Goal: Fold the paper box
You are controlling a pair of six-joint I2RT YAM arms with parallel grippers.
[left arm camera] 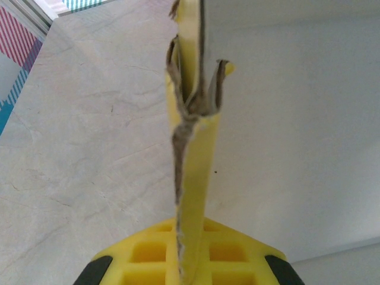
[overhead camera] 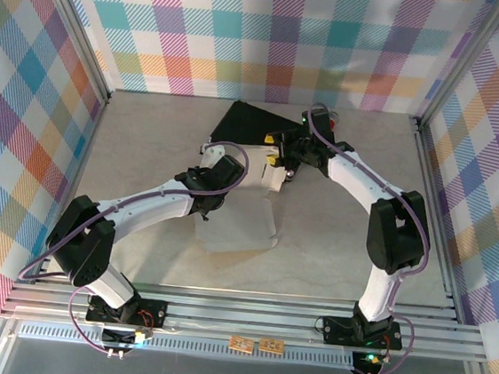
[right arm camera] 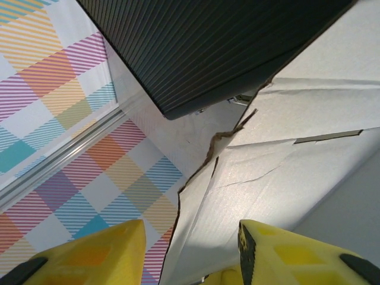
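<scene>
Pinching one paper box (left arm camera: 196,148), left gripper (left arm camera: 190,252); right gripper (right arm camera: 191,237) parted; one black case (right arm camera: 208,47).

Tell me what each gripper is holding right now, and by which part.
Left gripper is shut on the paper box, pinching a folded yellow edge. Right gripper straddles its whitish panel with jaws apart, not gripping.
</scene>
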